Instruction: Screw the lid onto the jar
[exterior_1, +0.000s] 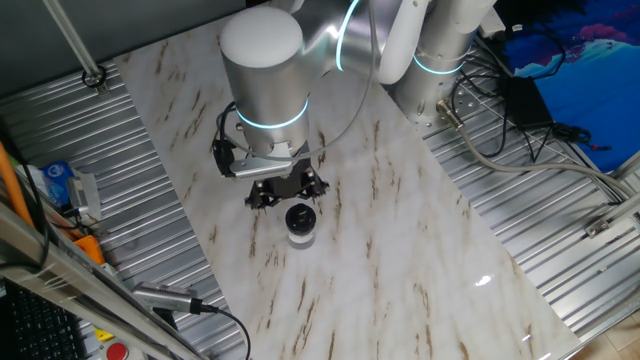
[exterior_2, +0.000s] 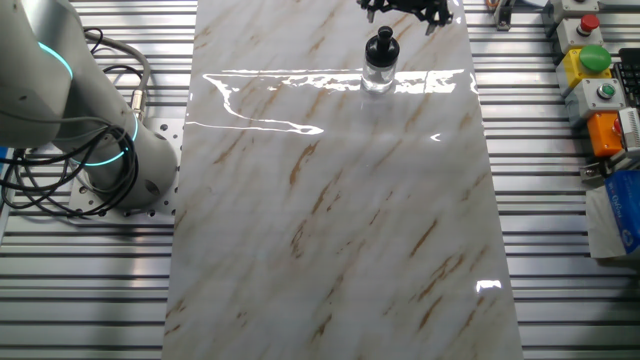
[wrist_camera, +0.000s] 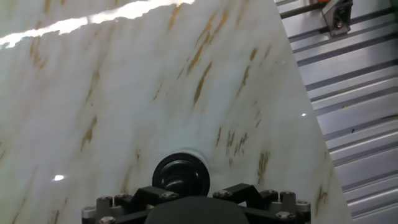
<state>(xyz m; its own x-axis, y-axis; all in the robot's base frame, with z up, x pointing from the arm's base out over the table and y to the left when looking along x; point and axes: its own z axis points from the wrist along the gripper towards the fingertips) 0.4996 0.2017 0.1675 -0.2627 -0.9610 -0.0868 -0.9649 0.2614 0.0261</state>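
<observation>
The lid (exterior_1: 300, 216), round, black, with a raised centre, sits on the clear jar (exterior_1: 300, 236) just below the gripper (exterior_1: 287, 193); its fingers are spread wide.

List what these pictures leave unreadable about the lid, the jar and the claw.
- Lid on jar: whether its thread has caught is too small to tell in either fixed view.
- Jar: in the hand view the lid covers it.
- Claw: fingertips hidden under the arm in one fixed view and cut by the frame edge in the hand view, but the other fixed view shows it wide open.
</observation>
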